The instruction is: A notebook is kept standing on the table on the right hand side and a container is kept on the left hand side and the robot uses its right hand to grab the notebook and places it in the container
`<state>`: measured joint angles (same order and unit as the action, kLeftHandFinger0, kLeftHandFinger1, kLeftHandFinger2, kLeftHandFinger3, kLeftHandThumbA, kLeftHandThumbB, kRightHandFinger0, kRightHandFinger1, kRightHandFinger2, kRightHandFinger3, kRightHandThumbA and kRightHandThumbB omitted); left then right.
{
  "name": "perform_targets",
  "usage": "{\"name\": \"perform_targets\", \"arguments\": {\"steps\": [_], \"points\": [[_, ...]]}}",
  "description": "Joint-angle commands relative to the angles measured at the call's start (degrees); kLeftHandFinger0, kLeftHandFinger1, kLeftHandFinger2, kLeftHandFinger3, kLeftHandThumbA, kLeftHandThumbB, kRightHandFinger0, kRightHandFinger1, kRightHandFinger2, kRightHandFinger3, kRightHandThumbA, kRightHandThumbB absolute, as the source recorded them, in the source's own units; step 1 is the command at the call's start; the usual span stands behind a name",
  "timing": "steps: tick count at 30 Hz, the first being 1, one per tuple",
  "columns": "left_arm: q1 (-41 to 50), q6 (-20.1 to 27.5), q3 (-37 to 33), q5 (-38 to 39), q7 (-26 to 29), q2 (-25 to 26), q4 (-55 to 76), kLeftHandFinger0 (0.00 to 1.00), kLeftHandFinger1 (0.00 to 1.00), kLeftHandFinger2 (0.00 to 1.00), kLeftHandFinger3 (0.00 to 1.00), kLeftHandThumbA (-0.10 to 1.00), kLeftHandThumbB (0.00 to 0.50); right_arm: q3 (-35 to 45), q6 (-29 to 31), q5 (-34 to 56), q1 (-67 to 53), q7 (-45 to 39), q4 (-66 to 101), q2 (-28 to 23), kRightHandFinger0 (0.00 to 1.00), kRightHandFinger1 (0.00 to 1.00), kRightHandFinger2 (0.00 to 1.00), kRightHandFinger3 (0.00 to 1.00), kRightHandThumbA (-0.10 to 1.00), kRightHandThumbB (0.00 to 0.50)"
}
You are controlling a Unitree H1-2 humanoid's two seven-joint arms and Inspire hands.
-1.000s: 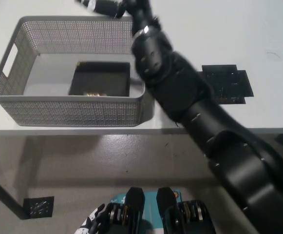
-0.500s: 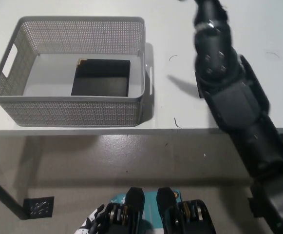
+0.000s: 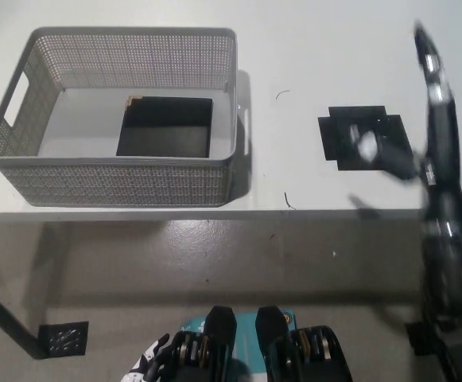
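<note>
Single view: head camera, mounted high, facing steeply down, at middling range. Worktop (image 3: 310, 48) fills the upper half, its front edge crossing mid-frame; floor (image 3: 215, 263) fills the lower half. Basket (image 3: 111, 183) lies toward 10 o'clock, black patch (image 3: 350, 127) toward 2 o'clock. No second view to overlap.

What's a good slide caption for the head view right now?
Black notebook lies flat inside the grey mesh container while the blurred black right arm stands far right.
</note>
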<state>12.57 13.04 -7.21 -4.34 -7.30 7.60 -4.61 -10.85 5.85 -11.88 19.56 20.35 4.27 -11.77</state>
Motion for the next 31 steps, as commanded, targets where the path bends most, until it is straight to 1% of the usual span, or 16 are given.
{"name": "perform_targets", "arguments": {"steps": [1,3,4,5,6,8,9,11,12,14,16,18,20,26,28,31], "points": [[-0.6,2.7,1.3,6.9,-2.4,0.0,2.0,1.00,1.00,1.00,1.00,1.00,0.198,-3.0,11.8,4.7,-30.0,-4.2,49.3,-3.8,1.00,1.00,1.00,1.00,1.00,0.442],[-0.5,3.3,1.6,7.6,-2.4,-0.1,1.9,1.00,1.00,1.00,1.00,1.00,0.196,-4.1,16.3,8.0,-32.8,-4.6,43.5,-5.6,1.00,1.00,1.00,1.00,1.00,0.423],[-0.6,3.6,1.7,7.6,-2.1,-0.2,1.9,1.00,1.00,1.00,1.00,1.00,0.202,-4.5,15.0,9.7,-34.2,-4.8,41.9,-5.4,1.00,1.00,1.00,1.00,1.00,0.474],[-0.9,4.5,1.7,7.8,-2.2,-0.3,1.8,1.00,1.00,1.00,1.00,1.00,0.198,-4.9,15.8,11.3,-35.9,-4.6,39.3,-4.8,1.00,1.00,1.00,1.00,1.00,0.499],[-1.2,4.8,1.9,8.3,-2.1,-0.5,1.6,1.00,1.00,1.00,1.00,1.00,0.203,-4.7,18.9,10.0,-37.0,-4.4,35.4,-4.6,1.00,1.00,1.00,1.00,1.00,0.435],[-2.0,5.1,2.1,8.5,-2.0,-0.6,1.4,1.00,1.00,1.00,1.00,1.00,0.219,-4.3,21.1,10.4,-38.1,-5.0,28.7,-4.5,1.00,1.00,1.00,1.00,1.00,0.386],[-2.3,5.0,2.3,8.5,-2.0,-0.4,1.4,1.00,1.00,1.00,1.00,1.00,0.218,-4.0,21.1,11.9,-38.5,-5.4,25.1,-3.6,1.00,1.00,1.00,1.00,1.00,0.376],[-2.5,5.4,2.6,8.3,-1.9,-0.1,1.4,1.00,1.00,1.00,1.00,1.00,0.207,-3.7,20.8,14.4,-39.4,-6.1,18.2,-1.7,1.00,1.00,1.00,1.00,1.00,0.426],[-2.4,5.6,2.7,8.5,-2.0,0.0,1.3,1.00,1.00,1.00,1.00,1.00,0.207,-4.0,20.5,15.8,-39.9,-6.7,16.8,-1.4,1.00,1.00,1.00,1.00,1.00,0.432],[-2.3,4.9,2.8,8.7,-2.0,0.1,1.6,1.00,1.00,1.00,1.00,1.00,0.240,-3.2,21.1,15.5,-39.9,-7.5,11.1,0.3,1.00,1.00,1.00,1.00,1.00,0.351],[-2.4,5.1,3.0,8.6,-1.8,0.3,1.2,1.00,1.00,1.00,1.00,1.00,0.259,-2.4,21.1,16.6,-39.0,-9.3,5.4,1.7,1.00,1.00,1.00,1.00,1.00,0.349],[-2.5,4.6,3.2,9.5,-2.1,0.4,0.9,1.00,1.00,1.00,1.00,1.00,0.239,-1.4,21.1,18.2,-38.1,-11.4,0.7,3.1,1.00,1.00,1.00,1.00,1.00,0.374],[-2.5,4.4,3.5,9.1,-1.9,0.4,0.1,1.00,1.00,1.00,1.00,1.00,0.253,-0.8,21.1,18.3,-37.6,-12.0,-3.1,3.8,1.00,1.00,1.00,1.00,1.00,0.425],[-2.1,4.2,4.1,9.5,-2.4,0.5,-0.4,1.00,1.00,1.00,1.00,1.00,0.242,2.6,21.1,21.5,-35.2,-18.9,-10.5,5.8,1.00,1.00,1.00,1.00,1.00,0.402],[-2.0,3.6,4.0,9.2,-2.6,0.6,-0.4,1.00,1.00,1.00,1.00,1.00,0.233,3.5,21.1,20.5,-35.0,-18.9,-10.6,5.9,1.00,1.00,1.00,1.00,1.00,0.426],[-1.8,3.7,4.0,9.2,-2.7,0.5,-0.2,1.00,1.00,1.00,1.00,1.00,0.224,4.5,21.1,20.6,-34.8,-19.7,-11.1,6.2,1.00,1.00,1.00,1.00,1.00,0.434]]}}
